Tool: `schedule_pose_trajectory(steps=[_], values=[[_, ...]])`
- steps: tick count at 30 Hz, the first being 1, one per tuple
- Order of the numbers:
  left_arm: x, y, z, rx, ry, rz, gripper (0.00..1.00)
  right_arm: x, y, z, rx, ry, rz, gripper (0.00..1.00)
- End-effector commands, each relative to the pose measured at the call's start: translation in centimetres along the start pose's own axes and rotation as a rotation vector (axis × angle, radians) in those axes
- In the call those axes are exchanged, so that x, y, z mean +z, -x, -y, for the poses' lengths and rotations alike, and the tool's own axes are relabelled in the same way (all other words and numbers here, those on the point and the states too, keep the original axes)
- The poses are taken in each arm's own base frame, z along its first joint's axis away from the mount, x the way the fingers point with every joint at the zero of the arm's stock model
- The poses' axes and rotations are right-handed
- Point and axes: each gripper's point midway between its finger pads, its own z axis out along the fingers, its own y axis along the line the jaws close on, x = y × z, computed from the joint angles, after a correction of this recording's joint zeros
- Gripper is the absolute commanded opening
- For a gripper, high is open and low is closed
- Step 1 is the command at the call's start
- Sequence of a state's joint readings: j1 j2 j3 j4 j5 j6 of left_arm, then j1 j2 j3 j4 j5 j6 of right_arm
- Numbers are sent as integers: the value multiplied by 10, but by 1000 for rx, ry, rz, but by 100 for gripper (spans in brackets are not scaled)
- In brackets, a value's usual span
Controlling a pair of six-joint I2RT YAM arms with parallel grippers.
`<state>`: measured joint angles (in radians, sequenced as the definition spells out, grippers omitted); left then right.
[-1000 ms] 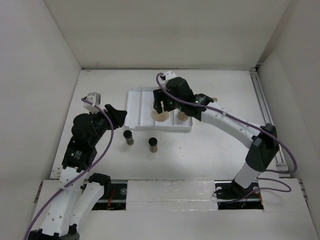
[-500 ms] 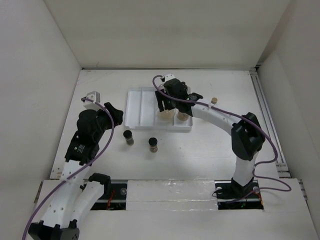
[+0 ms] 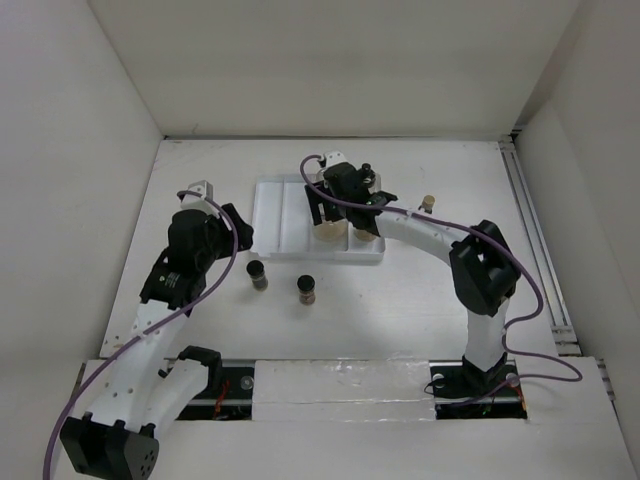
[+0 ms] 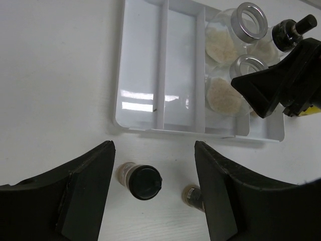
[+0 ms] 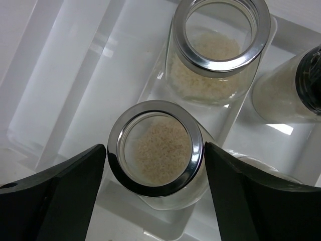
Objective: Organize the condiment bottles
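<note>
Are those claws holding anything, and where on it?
Left gripper: nothing. Right gripper straddles a metal-rimmed jar near its top; whether it grips cannot be told.

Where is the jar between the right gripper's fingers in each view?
Top external: near jar, at the front of the white tray, picture centre.
Left wrist: upper right, nearer of two jars in the tray.
Right wrist: centre frame, metal rim facing the camera.
Shared landmark: the tray's ridges.

Beige-filled jars point(image 5: 156, 148) stand in the tray point(image 4: 140, 75); two black-capped bottles point(image 4: 145, 182) outside.
</note>
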<state>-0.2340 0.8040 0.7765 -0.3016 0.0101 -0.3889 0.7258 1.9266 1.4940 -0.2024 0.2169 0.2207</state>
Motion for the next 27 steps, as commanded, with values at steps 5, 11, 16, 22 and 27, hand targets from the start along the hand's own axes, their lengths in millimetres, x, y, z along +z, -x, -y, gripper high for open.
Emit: schedule_pose_trajectory(steps=[5, 11, 16, 22, 27], values=[[5, 5, -6, 31, 36, 2, 61, -33, 53, -7, 23, 20, 164, 97], [2, 8, -5, 34, 39, 23, 57, -69, 73, -12, -11, 49, 230, 97], [-6, 19, 3, 20, 3, 70, 57, -72, 62, -9, -22, 41, 189, 59], [-16, 28, 9, 8, -33, 124, 52, -105, 45, -66, -131, 209, 180, 25], [-26, 41, 12, -11, -61, 179, 49, -128, 0, -122, -218, 388, 115, 41]])
